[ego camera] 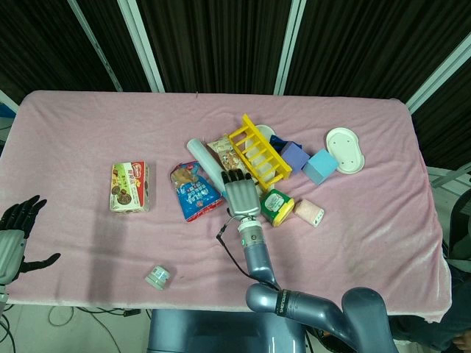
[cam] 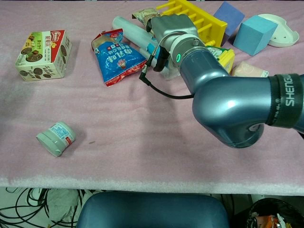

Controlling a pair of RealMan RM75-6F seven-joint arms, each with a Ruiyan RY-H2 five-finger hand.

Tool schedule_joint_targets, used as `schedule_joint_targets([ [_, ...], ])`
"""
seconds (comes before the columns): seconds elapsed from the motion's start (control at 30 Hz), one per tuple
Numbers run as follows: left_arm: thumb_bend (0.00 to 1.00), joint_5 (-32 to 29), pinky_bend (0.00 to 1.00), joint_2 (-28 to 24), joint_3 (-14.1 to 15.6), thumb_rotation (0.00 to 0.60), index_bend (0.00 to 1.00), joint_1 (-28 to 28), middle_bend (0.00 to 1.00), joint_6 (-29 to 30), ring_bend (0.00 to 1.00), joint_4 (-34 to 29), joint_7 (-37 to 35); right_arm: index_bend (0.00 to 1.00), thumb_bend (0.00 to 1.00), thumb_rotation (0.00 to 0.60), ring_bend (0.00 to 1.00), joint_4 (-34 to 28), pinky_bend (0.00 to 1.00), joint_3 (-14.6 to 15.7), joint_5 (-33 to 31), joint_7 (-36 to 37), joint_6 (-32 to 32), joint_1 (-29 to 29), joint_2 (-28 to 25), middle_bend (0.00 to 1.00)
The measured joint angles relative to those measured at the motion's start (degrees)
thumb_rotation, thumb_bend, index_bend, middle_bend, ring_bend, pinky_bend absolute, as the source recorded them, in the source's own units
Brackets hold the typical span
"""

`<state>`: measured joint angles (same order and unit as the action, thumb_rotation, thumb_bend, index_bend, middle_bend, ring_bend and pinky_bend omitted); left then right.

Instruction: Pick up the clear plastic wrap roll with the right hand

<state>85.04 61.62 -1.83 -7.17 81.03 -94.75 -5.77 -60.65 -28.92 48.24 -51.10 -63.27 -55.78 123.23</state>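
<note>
The clear plastic wrap roll (ego camera: 204, 159) lies slanted on the pink cloth, between a blue snack bag (ego camera: 193, 193) and a yellow rack (ego camera: 257, 154). My right hand (ego camera: 240, 195) sits over the roll's near end, back upward, fingers curled down onto it. In the chest view the roll (cam: 130, 27) runs under the same hand (cam: 168, 26), whose underside is hidden. My left hand (ego camera: 13, 239) hangs at the table's left front edge, fingers apart and holding nothing.
A biscuit box (ego camera: 130, 187) lies at the left and a small jar (ego camera: 157, 276) near the front. Right of the hand are a green and yellow tub (ego camera: 278, 207), a pink roll (ego camera: 309, 212), two blocks (ego camera: 320, 166) and a white dish (ego camera: 345, 149).
</note>
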Motion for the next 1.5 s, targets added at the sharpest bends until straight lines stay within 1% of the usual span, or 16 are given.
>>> schedule_joint_targets([
  [0.03,0.00,0.0,0.00,0.0,0.0,0.600,0.00,0.0,0.00,0.0,0.00,0.0,0.0,0.75,0.43,0.600,0.69,-0.3,0.76,0.2,0.1,0.2,0.0,0.1,-0.2,0.69],
  [0.1,0.00,0.1,0.00,0.0,0.0,0.600,0.00,0.0,0.00,0.0,0.00,0.0,-0.1,0.81,0.44,0.600,0.76,-1.1,0.82,0.5,0.7,1.2,-0.1,0.4,-0.5,0.74],
  [0.13,0.00,0.1,0.00,0.0,0.0,0.600,0.00,0.0,0.00,0.0,0.00,0.0,-0.1,0.84,0.44,0.600,0.79,-1.6,0.84,0.7,1.1,1.8,-0.2,0.6,-0.8,0.76],
  [0.2,0.00,0.1,0.00,0.0,0.0,0.600,0.00,0.0,0.00,0.0,0.00,0.0,-0.2,0.85,0.45,0.600,0.81,-2.8,0.86,1.2,2.3,3.5,-0.6,1.0,-1.3,0.77],
  [0.47,0.00,0.2,0.00,0.1,0.0,0.600,0.00,0.1,0.00,0.3,0.00,0.0,0.0,0.86,0.45,0.600,0.81,-8.3,0.86,2.3,7.7,8.2,-4.0,2.5,-4.4,0.78],
  [0.67,0.00,0.5,0.00,0.4,0.0,0.600,0.00,0.2,0.00,0.9,0.00,0.1,0.5,0.86,0.45,0.600,0.81,-14.7,0.86,1.3,10.3,10.8,-6.9,3.9,-8.0,0.78],
  [0.77,0.00,0.6,0.00,0.6,0.0,0.600,0.00,0.3,0.00,1.2,0.00,0.1,0.7,0.86,0.45,0.600,0.81,-19.2,0.86,0.6,11.7,12.5,-8.8,5.2,-10.6,0.78],
  [0.9,0.00,1.0,0.00,0.7,0.0,0.600,0.00,0.4,0.00,1.8,0.00,0.2,0.9,0.86,0.45,0.600,0.81,-26.6,0.86,0.1,13.1,15.5,-11.5,8.5,-14.8,0.78],
  [1.03,0.00,1.6,0.00,0.9,0.1,0.600,0.00,0.7,0.00,2.5,0.00,0.3,1.0,0.86,0.45,0.600,0.81,-34.1,0.86,0.9,14.5,18.5,-13.9,13.1,-19.8,0.77],
  [1.07,0.00,1.8,0.00,0.9,0.1,0.600,0.00,0.7,0.00,2.8,0.00,0.3,1.1,0.86,0.45,0.600,0.81,-36.1,0.86,1.4,14.9,19.3,-14.5,14.5,-21.2,0.77],
  [1.1,0.00,2.0,0.00,1.0,0.1,0.600,0.00,0.8,0.00,3.0,0.00,0.4,1.2,0.86,0.45,0.600,0.81,-39.4,0.86,2.5,15.8,20.8,-15.4,16.9,-23.8,0.77],
  [1.17,0.00,2.4,0.00,1.2,0.1,0.600,0.00,1.0,0.00,3.7,0.00,0.7,1.6,0.86,0.45,0.600,0.81,-42.9,0.86,4.0,16.9,22.5,-16.3,19.5,-26.8,0.77],
  [1.27,0.00,3.0,0.00,1.5,0.2,0.600,0.00,1.2,0.00,4.3,0.00,1.1,2.1,0.86,0.45,0.600,0.81,-49.0,0.86,8.0,20.2,27.0,-18.2,25.1,-33.3,0.77],
  [1.3,0.00,3.1,0.00,1.6,0.2,0.600,0.00,1.2,0.00,4.5,0.00,1.1,2.3,0.86,0.45,0.600,0.81,-50.8,0.86,9.9,21.8,29.1,-18.9,27.3,-35.9,0.77],
  [1.4,0.00,3.3,0.00,1.9,0.3,0.600,0.00,1.4,0.00,4.8,0.00,1.2,2.6,0.86,0.45,0.600,0.81,-53.9,0.86,14.7,26.3,34.9,-20.4,31.8,-41.7,0.77],
  [1.5,0.00,3.3,0.00,1.9,0.3,0.600,0.00,1.5,0.00,4.9,0.00,1.1,2.7,0.86,0.45,0.600,0.81,-55.2,0.86,19.0,30.9,40.6,-21.9,35.6,-46.0,0.77],
])
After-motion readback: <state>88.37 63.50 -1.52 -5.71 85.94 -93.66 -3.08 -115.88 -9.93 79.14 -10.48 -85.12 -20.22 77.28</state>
